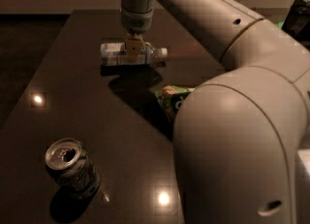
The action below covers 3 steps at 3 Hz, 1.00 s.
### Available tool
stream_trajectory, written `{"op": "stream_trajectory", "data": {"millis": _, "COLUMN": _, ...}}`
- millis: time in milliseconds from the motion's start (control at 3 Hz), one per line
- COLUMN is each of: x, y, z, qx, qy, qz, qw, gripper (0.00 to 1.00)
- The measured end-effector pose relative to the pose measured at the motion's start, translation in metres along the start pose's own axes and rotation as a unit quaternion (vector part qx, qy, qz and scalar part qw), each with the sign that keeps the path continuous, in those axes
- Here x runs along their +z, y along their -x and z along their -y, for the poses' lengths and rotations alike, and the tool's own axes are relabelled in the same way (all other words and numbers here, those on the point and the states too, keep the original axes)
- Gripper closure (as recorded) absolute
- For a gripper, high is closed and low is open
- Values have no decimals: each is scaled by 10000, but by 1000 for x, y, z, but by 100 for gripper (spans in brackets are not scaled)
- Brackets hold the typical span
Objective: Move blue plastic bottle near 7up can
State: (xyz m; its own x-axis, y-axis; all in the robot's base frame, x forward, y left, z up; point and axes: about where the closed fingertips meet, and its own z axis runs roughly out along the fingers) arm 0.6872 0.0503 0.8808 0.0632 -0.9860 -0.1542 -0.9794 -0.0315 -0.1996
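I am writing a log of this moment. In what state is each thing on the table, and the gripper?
blue plastic bottle: lying on its side, white cap on and pointing right.
7up can: standing upright at the front left, far from the bottle.
green snack bag: lying on the table, only partly in view.
gripper: down at the bottle's middle.

Dim warm light, glare spots on table, dark shadow below gripper at bottle.
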Motion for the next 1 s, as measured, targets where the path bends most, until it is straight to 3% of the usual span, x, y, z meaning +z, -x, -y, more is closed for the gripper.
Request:
{"op": "stream_trajectory", "data": {"millis": 333, "x": -28, "y": -2, "z": -31, "qx": -376, "qy": -90, "qz": 176, "qw": 9991, "gripper": 100}}
{"op": "stream_trajectory", "data": {"millis": 667, "x": -59, "y": 8, "z": -80, "qx": -995, "qy": -132, "qz": 479, "qw": 9938, "gripper": 100}}
{"op": "stream_trajectory", "data": {"millis": 1000, "x": -78, "y": 25, "z": -129, "qx": -1641, "qy": -128, "qz": 674, "qw": 9841, "gripper": 100}}
